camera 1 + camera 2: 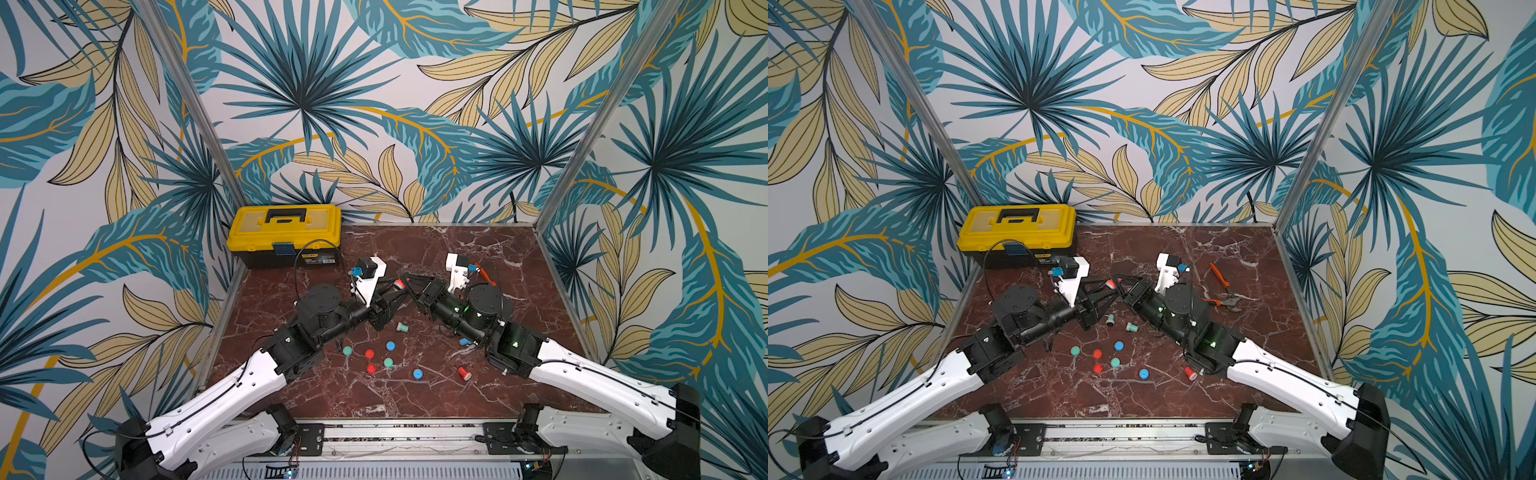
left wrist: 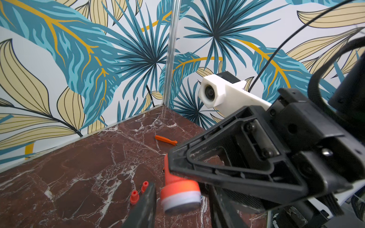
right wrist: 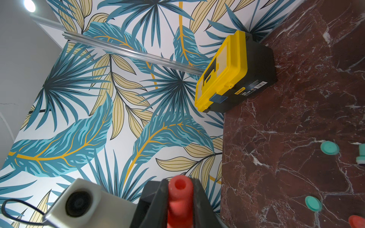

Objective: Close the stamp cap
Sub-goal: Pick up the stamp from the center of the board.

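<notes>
Clamped tight in the right claw (image 3: pixel 180 209), the red stamp (image 3: pixel 180 187) shows a ribbed, hollow-ended plastic stem. The left wrist view best shows its wide round end (image 2: pixel 180 198), banded white. Left claw (image 1: pixel 397 289) stands partly open astride that end, one finger (image 2: pixel 147 205) just clear of it. Both hang above the glossy maroon marble table (image 1: pixel 457 399), where flat teal caps (image 3: pixel 329 148) lie.
</notes>
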`<state>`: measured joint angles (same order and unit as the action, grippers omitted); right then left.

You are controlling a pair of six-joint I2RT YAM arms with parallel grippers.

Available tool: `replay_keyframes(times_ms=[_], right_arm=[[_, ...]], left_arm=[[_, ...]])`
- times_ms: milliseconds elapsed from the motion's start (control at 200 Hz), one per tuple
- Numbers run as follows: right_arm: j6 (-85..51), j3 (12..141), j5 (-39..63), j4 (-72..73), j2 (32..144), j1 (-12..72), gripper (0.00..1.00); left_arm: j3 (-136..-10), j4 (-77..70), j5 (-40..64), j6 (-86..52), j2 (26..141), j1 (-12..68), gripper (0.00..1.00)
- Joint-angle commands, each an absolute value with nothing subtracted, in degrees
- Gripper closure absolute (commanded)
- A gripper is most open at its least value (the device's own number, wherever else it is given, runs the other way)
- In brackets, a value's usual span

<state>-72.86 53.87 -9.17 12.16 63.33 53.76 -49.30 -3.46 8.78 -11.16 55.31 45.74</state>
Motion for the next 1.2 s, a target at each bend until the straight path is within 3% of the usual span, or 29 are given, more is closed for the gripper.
replay_keyframes(times_ms=[0,125,220,401,516,756,941,1192], right_arm=[[-72.8,53.0,-5.7,14.4,63.4,54.8,0.98],[-71.9,52.9,-3.5,14.4,63.1,54.9,0.97],[-67.6,54.5,-1.4,11.7,62.5,55.0,0.91],[-56.0,60.6,1.5,-3.6,58.5,54.2,0.59],[-47.6,67.0,3.7,-19.4,55.7,53.5,0.48],[-41.3,73.9,17.3,-34.5,55.2,52.6,0.46],[-44.4,72.4,25.5,-31.7,57.1,52.6,0.49],[-45.3,72.1,30.8,-29.4,58.9,52.6,0.57]], left_arm=[[-50.3,-4.3,7.5,-10.2,54.5,46.0,0.62],[-50.1,-4.2,7.7,-7.9,53.8,46.0,0.71],[-49.0,-4.2,7.6,-4.5,52.3,46.0,0.80],[-47.1,-4.2,15.4,3.3,49.1,46.0,0.82],[-45.3,-4.1,22.0,6.5,45.9,46.0,0.82],[-44.4,-4.0,35.2,7.4,41.5,46.0,0.82],[-45.3,-4.0,42.3,5.5,42.9,46.0,0.84],[-45.2,-3.9,41.8,5.7,43.2,46.0,0.85]])
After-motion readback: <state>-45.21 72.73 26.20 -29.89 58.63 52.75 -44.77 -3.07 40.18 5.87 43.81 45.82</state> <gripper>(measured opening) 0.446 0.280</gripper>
